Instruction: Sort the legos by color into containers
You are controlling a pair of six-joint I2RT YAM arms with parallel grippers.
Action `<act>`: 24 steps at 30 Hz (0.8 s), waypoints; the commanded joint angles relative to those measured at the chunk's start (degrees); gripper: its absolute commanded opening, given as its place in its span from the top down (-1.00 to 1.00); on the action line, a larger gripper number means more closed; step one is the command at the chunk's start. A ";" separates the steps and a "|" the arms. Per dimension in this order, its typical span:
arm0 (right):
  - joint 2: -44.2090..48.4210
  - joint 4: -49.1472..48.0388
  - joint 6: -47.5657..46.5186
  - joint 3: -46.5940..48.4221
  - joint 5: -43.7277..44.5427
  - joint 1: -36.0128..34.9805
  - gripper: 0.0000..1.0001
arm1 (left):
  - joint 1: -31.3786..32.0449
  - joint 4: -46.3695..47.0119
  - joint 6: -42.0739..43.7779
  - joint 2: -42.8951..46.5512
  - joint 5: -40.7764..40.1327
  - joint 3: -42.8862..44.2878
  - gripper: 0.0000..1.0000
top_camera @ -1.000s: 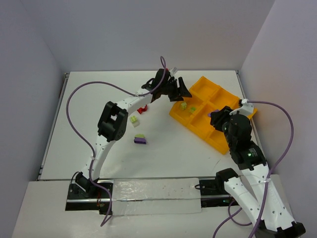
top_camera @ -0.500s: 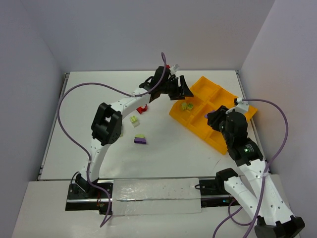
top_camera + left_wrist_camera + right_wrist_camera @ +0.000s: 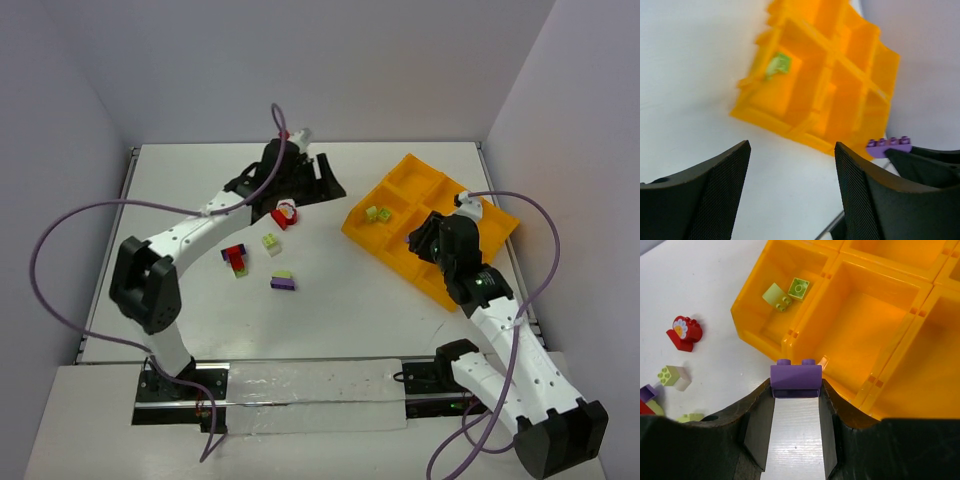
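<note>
My right gripper (image 3: 796, 386) is shut on a purple lego (image 3: 795, 375), held just off the near edge of the orange-yellow tray (image 3: 756, 335). From above, the right gripper (image 3: 421, 240) hovers at the tray's (image 3: 412, 172) middle. Two yellow-green legos (image 3: 786, 294) lie in the near-left container (image 3: 376, 213). My left gripper (image 3: 328, 183) hovers open and empty above the table left of the tray; its view shows the tray (image 3: 805, 95) and the held purple lego (image 3: 888, 146). Loose on the table are a red flower lego (image 3: 285, 213), a pale lego (image 3: 271, 241), a red-purple clump (image 3: 236, 257) and a purple-green clump (image 3: 283, 282).
White walls close in the table at the back and both sides. The left arm's purple cable (image 3: 90, 215) loops over the left half. The arm bases and their rail (image 3: 300, 385) line the near edge.
My left arm has swung left, away from the tray, and uncovered the red-purple clump. My right gripper has shifted slightly left over the tray, still holding the purple lego.
</note>
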State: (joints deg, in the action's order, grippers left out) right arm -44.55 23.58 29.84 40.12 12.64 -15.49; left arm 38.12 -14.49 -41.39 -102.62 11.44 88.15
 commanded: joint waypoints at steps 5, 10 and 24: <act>-3.43 -6.80 0.24 -1.45 2.20 0.67 0.99 | -5.09 -6.51 3.17 15.37 -14.03 -15.23 -0.50; -4.60 -9.74 0.11 -2.78 2.36 1.66 0.99 | -7.05 -11.12 3.93 20.88 -19.45 -19.31 -0.50; -9.02 -15.55 -0.11 -5.29 -2.29 4.81 0.93 | -11.05 -15.11 2.00 28.08 -25.00 -25.74 -0.50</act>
State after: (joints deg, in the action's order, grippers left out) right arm -52.45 13.16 30.18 35.48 11.31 -11.48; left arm 27.71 -28.56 -38.73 -77.10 -11.30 63.33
